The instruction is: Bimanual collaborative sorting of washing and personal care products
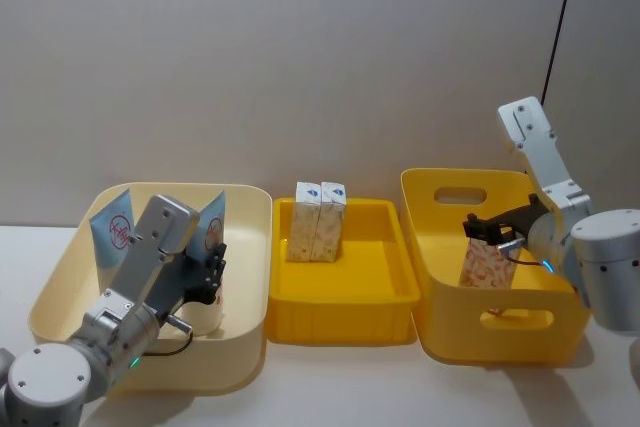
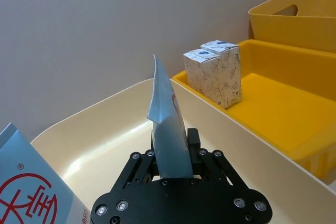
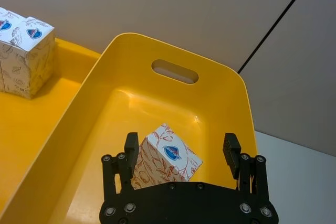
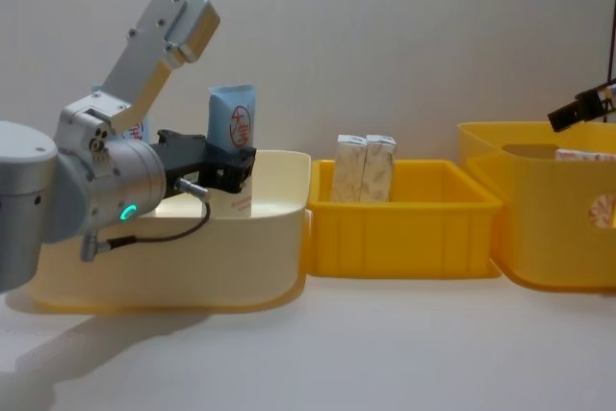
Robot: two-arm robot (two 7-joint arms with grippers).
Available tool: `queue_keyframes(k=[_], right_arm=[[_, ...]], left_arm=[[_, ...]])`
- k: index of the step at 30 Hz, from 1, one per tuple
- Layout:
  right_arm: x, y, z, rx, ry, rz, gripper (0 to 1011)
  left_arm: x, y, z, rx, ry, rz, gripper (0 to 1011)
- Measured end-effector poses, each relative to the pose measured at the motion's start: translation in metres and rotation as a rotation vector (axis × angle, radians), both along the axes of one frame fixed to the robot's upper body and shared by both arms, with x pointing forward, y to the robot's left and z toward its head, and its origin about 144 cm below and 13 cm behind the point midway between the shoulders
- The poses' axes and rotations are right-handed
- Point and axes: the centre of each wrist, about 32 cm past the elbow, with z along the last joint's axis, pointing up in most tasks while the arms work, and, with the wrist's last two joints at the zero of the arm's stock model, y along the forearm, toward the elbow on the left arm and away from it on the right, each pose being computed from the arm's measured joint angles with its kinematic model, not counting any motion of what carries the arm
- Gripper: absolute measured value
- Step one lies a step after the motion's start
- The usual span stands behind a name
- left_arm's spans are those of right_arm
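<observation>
Head view, both arms at work, each inside its own bin. Our left hand point(image 1: 212, 272) sits low in the cream bin point(image 1: 60, 292), clamped on a blue-and-white tube point(image 1: 213, 225) that it holds upright by the lower part. The left wrist view confirms the tube point(image 2: 167, 129) is pinched between the two fingers. A second tube point(image 1: 112, 232) stands in the same bin on that hand's outer side, apart from it.

Our right hand point(image 1: 488, 232) hangs inside the deep yellow bin point(image 1: 440, 277) with its fingers spread and a carton point(image 1: 487, 269) just below it. In the right wrist view the carton point(image 3: 165, 158) stands tilted on the bin floor between the fingers, close against one and clear of the other. It is not gripped.

Between the two hands lies the shallow yellow tray point(image 1: 385, 292), with two cartons point(image 1: 320, 222) upright and touching at its far end. All three containers rest on the tabletop point(image 1: 330, 387).

Judgement: we are at the pick stage on both sides. The left has its grasp, while the right is in place but not closed.

Next move, right: centre over the tilted carton, close on its flat sides, and lift above the high wall before any sideways travel. We guess it belongs in the tray, beside its like.

Next move, left: lift straight up so the tube's base clears the rim. The tube looks soft and may bend or slip in the pinch. We cannot tell its destination.
</observation>
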Motion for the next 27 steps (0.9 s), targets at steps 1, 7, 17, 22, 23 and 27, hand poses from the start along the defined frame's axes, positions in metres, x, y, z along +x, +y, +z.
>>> queue_keyframes(k=[1, 7, 17, 22, 23, 27], right_arm=[[0.0, 0.0, 0.0, 0.0, 0.0, 0.0, 1001], [0.0, 0.0, 0.0, 0.0, 0.0, 0.0, 1001], [0.0, 0.0, 0.0, 0.0, 0.0, 0.0, 1001], [0.0, 0.0, 0.0, 0.0, 0.0, 0.0, 1001], [0.0, 0.0, 0.0, 0.0, 0.0, 0.0, 1001], [0.0, 0.0, 0.0, 0.0, 0.0, 0.0, 1001]], left_arm=[[0.0, 0.0, 0.0, 0.0, 0.0, 0.0, 275], [0.0, 0.0, 0.0, 0.0, 0.0, 0.0, 275], [0.0, 0.0, 0.0, 0.0, 0.0, 0.0, 275], [0.0002, 0.001, 0.0005, -0.003, -0.002, -0.001, 275], [0.0002, 0.0013, 0.0006, -0.003, -0.003, -0.002, 275], [0.0008, 0.003, 0.0026, -0.008, -0.014, -0.006, 274]])
